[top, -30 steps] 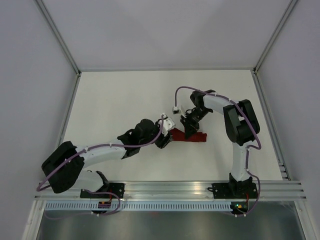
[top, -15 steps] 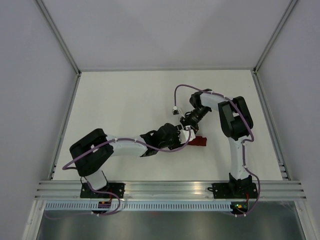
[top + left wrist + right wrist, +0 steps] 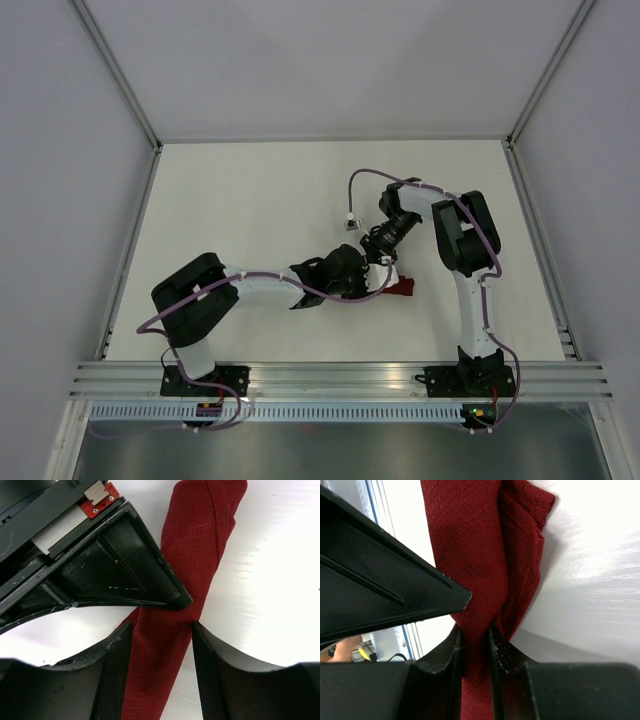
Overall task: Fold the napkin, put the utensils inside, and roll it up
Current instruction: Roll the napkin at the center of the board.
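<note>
Where the two arms meet, right of the middle of the worktop (image 3: 250, 200), the napkin (image 3: 200, 545) lies as a tight maroon roll on the white surface. The left pincer (image 3: 161, 635) straddles the roll, with its fingers still part open around the cloth. The right pincer (image 3: 475, 630) pinches a narrow bunch of the same roll, its black finger crossing the cloth just beyond the left pincer's tips.

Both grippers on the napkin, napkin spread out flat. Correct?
Not flat. The napkin is rolled into a narrow bundle, which the left wrist view shows. The rest holds: the left gripper and the right gripper are both on it.
</note>
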### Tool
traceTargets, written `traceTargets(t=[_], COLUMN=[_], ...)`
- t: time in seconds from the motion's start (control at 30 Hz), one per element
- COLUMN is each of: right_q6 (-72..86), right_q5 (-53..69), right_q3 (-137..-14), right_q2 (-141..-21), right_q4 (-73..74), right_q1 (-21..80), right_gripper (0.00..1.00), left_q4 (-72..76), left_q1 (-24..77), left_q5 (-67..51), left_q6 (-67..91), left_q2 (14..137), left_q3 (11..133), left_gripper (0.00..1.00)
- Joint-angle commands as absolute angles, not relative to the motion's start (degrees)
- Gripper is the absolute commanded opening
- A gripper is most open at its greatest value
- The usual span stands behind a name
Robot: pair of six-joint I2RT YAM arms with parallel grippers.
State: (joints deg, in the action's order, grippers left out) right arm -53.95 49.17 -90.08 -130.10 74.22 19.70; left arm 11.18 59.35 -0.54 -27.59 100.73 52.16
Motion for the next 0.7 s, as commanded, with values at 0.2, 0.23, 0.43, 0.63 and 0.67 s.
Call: traceTargets(t=[0.2, 0.23, 0.43, 0.63, 0.67], right_q6=[-57.6, -57.7, -57.7, -57.3, -57.1], right_q5=[37.4, 37.4, 37.4, 37.7, 37.9], right_q3=[-88.6, -88.5, -88.8, -90.2, -90.3], right_q2=[-136.0, -136.0, -135.9, -135.5, -135.0], right_q4=[66.5, 66.5, 66.8, 67.4, 67.3], right_q1=[20.0, 20.0, 20.1, 20.0, 20.0], right_gripper=[0.17, 0.17, 0.18, 0.29, 0.34], left_q4=[7.8, 8.0, 6.7, 2.6, 1.3], left_q1=[58.4, 57.8, 55.8, 54.1, 53.9], left_q5=[-3.9, -4.0, -6.4, -10.7, -11.2], left_q6=[-28.9, -28.7, -26.6, -24.6, -23.8], left_q2=[103.7, 104.1, 106.4, 108.5, 108.8], left_q3=[55.8, 55.8, 56.8, 59.0, 59.6], left_gripper=[0.58, 0.58, 0.5, 0.27, 0.22])
